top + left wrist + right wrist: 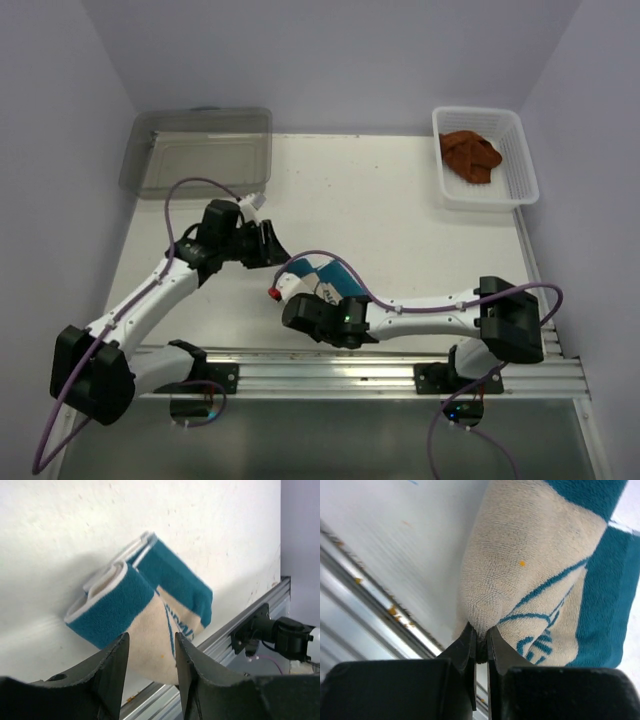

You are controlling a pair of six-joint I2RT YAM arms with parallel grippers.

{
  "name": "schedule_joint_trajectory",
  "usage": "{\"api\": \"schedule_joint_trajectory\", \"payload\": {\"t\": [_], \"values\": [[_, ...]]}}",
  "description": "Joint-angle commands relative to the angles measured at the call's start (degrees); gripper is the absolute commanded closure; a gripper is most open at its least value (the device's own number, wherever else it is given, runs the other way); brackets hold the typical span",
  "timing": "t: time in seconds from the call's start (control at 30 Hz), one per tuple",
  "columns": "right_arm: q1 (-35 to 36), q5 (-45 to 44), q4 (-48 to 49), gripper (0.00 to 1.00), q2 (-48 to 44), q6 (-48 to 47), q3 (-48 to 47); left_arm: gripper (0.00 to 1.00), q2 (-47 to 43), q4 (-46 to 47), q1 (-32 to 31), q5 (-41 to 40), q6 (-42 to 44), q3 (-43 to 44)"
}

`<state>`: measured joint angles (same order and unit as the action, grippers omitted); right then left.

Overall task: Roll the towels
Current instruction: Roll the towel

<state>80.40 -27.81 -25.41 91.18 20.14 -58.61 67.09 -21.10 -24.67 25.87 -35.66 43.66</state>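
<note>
The cream towel with blue edges and blue print (318, 273) is held up, folded and bunched near the table's front edge. My right gripper (303, 292) is shut on a cream fold of it; in the right wrist view the jaws (481, 632) pinch the cloth (520, 575) tight. Just left of the towel, my left gripper (274, 248) stands open. In the left wrist view its fingers are apart (150, 647), and the towel (140, 605) is a little beyond them, untouched. The rust-brown towel (470, 155) lies crumpled in the white basket.
The white mesh basket (523, 160) stands at the back right corner. A clear plastic bin (195, 150) sits at the back left. An aluminium rail (360, 370) runs along the near edge, close under the towel.
</note>
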Motion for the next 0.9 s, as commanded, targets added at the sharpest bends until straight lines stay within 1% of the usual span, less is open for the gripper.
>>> {"api": "schedule_joint_trajectory", "payload": {"t": [0.0,0.03,0.13,0.23,0.33,0.37,0.43,0.47,0.5,0.57,0.6,0.67,0.7,0.73,0.77,0.8,0.87], "values": [[-1.2,12.3,9.6,1.0,-3.3,-2.8,0.2,0.54,-4.2,-8.5,3.5,-2.6,4.0,5.6],[-1.8,16.9,11.4,1.0,-4.4,-2.7,0.2,0.53,-4.8,-10.3,3.7,-3.0,4.5,6.2],[-4.5,23.4,13.5,1.0,-5.9,-1.4,0.8,0.53,-5.7,-10.5,3.8,-2.3,4.4,6.7],[-7.6,27.6,15.5,1.0,-7.3,-0.3,2.0,0.54,-6.4,-9.5,3.8,-1.5,4.1,4.9],[-11.5,34.3,19.1,1.0,-8.6,3.8,6.8,0.55,-6.4,-8.3,3.8,-0.6,3.8,2.8],[-13.6,37.7,20.3,1.0,-9.4,5.0,8.1,0.55,-6.4,-8.0,3.8,-0.1,3.8,1.7],[-15.8,42.1,24.6,1.0,-10.1,8.7,12.0,0.56,-6.7,-7.0,3.7,0.8,3.7,0.7],[-18.1,44.1,26.6,1.0,-10.3,10.1,13.3,0.56,-6.8,-6.8,3.7,1.1,3.6,0.0],[-19.1,48.6,30.7,1.0,-10.3,11.5,14.8,0.56,-6.9,-6.5,3.7,1.5,3.6,-0.2],[-21.9,52.5,34.9,1.0,-10.0,15.9,18.8,0.56,-6.8,-5.8,3.8,2.2,3.7,-0.9],[-22.8,55.6,39.3,1.0,-9.7,17.5,20.0,0.56,-6.7,-5.7,3.8,2.5,3.8,-0.9],[-25.2,58.7,43.9,1.0,-8.9,21.9,23.4,0.56,-6.6,-5.5,3.7,2.8,4.1,-1.4],[-25.9,60.1,48.8,1.0,-8.0,23.4,24.5,0.56,-6.4,-5.5,3.7,3.0,4.2,-1.6],[-26.7,62.9,51.5,1.0,-7.4,26.8,26.4,0.56,-6.4,-5.4,3.7,3.2,4.5,-1.7],[-28.1,63.8,53.7,1.0,-6.9,28.1,27.2,0.56,-6.4,-5.4,3.7,3.3,4.5,-2.0],[-28.9,65.1,57.9,1.0,-5.5,29.3,27.9,0.56,-6.3,-5.3,3.7,3.5,4.6,-2.3],[-30.8,68.1,62.2,1.0,-4.0,33.5,29.9,0.57,-6.2,-5.1,3.6,3.6,4.8,-2.7]]}}
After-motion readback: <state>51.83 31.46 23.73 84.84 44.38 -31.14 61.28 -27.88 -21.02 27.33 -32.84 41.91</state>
